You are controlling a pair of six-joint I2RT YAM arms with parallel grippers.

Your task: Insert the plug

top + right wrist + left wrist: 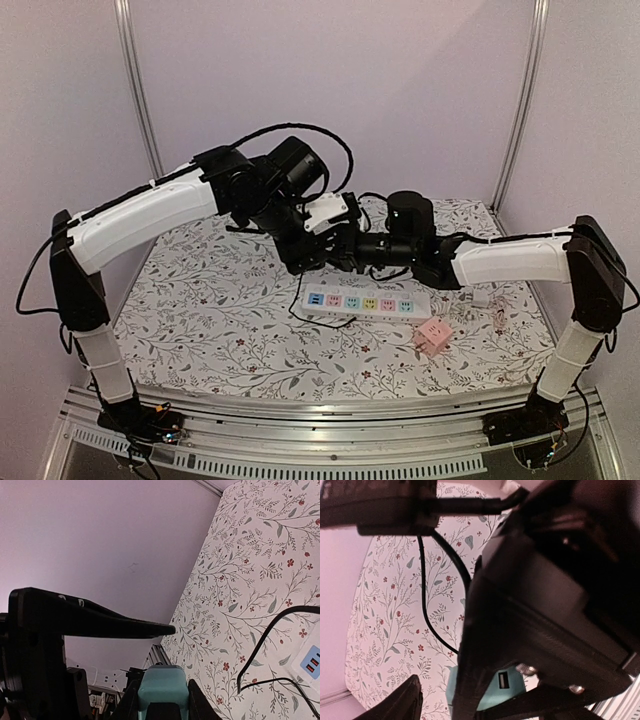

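Note:
The plug (162,687) is a teal block, clamped between the fingers (131,697) of my right gripper (162,682), which is shut on it. In the left wrist view the plug (512,690) peeks out under the right gripper's dark body. My left gripper (427,597) stands open around that spot, one finger (402,702) below and the other above, neither pressing the plug. From above, both grippers meet in mid-air, left gripper (318,250) against right gripper (347,252), above and behind the white power strip (365,303). The plug itself is hidden in the top view.
The power strip (312,662) has pastel-coloured sockets, and the teal plug's black cord (257,655) loops over the floral tablecloth. A pink cube adapter (433,337) lies right of the strip's end. A white plug (484,297) rests under the right forearm.

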